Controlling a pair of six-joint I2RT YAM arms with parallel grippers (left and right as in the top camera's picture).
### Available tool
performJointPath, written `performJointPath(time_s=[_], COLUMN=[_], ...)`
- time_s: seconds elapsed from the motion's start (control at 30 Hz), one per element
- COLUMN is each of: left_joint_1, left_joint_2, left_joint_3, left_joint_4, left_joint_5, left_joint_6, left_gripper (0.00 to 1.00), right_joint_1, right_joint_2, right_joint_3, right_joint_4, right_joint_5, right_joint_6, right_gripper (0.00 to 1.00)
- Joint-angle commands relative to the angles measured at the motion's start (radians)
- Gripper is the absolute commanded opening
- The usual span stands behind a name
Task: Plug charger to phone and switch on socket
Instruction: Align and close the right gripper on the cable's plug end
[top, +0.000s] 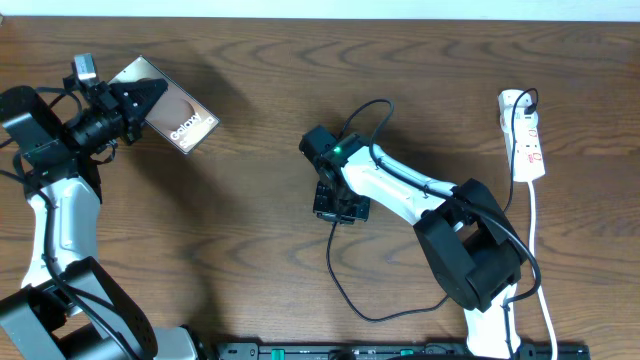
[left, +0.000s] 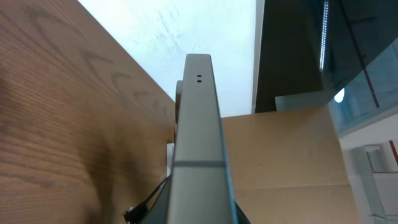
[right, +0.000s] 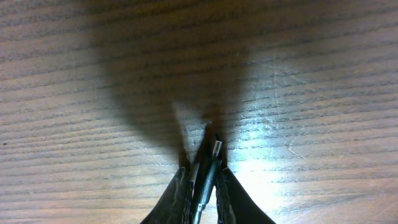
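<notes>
Right now the phone sits pinched in my left hand, tilted off the table at far left, while the charger plug is clamped in my right hand mid-table, well apart. If the thin plug twists in that grip, it will likely go in crooked or scrape the phone. No box or tray holds anything here.

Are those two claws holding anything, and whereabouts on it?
Yes. The left gripper clamps the phone by one end; the right gripper pinches the charger just behind its plug.
</notes>
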Motion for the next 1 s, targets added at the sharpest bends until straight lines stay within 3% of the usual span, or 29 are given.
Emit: performJointPath(time_s=[0.0, 0.97], left_joint_1=[0.002, 0.002], left_joint_2=[-0.003, -0.003], left_joint_3=[0.000, 0.000], left_joint_4=[0.011, 0.008], left_joint_5=[0.028, 0.029], left_joint_6=[0.014, 0.014], left_gripper=[0.07, 0.08], right_joint_1=[0.004, 0.004], right_joint_2=[0.030, 0.030], right_joint_3=[-0.008, -0.008], right_joint_4=[0.007, -0.036], right_joint_5=[-0.017, -0.043], right_joint_6=[0.002, 0.005], right_gripper=[0.12, 0.01])
